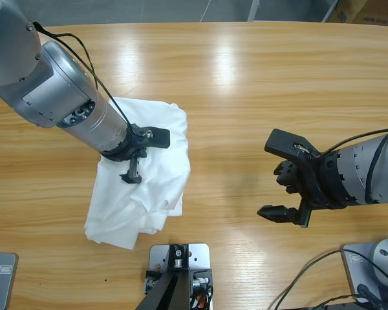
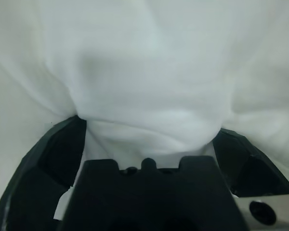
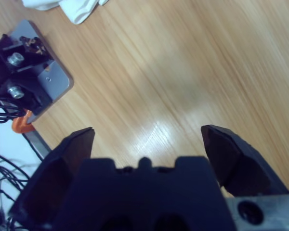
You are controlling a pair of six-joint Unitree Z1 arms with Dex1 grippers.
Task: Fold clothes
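- Wooden table [image 1: 258, 77], long, glare streaks across the far half; rest of the surface bare apart from the cloth and the arms.
- White shirt [image 1: 152, 194] lies folded left of centre toward the near edge, roughly a crumpled rectangle, not flat, creases running down to its near-left corner. No logo visible.
- Left gripper [image 1: 134, 169] comes in from the far-left corner and is pressed down into the middle of the shirt. Left wrist view: cloth [image 2: 149, 96] fills the frame and bulges between the two jaws, which stand fairly wide. Whether they actually pinch the fabric, can't tell.
- Right gripper [image 1: 286, 187] hovers over bare wood well to the right of the shirt, jaws spread wide, holding nothing. Right wrist view shows only table [image 3: 183, 72] between the jaws, with a shirt corner [image 3: 74, 7] at the top edge.
- Step, my read: late, moving the shirt away; already folded into a layered rectangle.
- Next move likely needs: left closes on a fold of cloth, right stays put, then left alone carries the folded shirt to the far-left corner.
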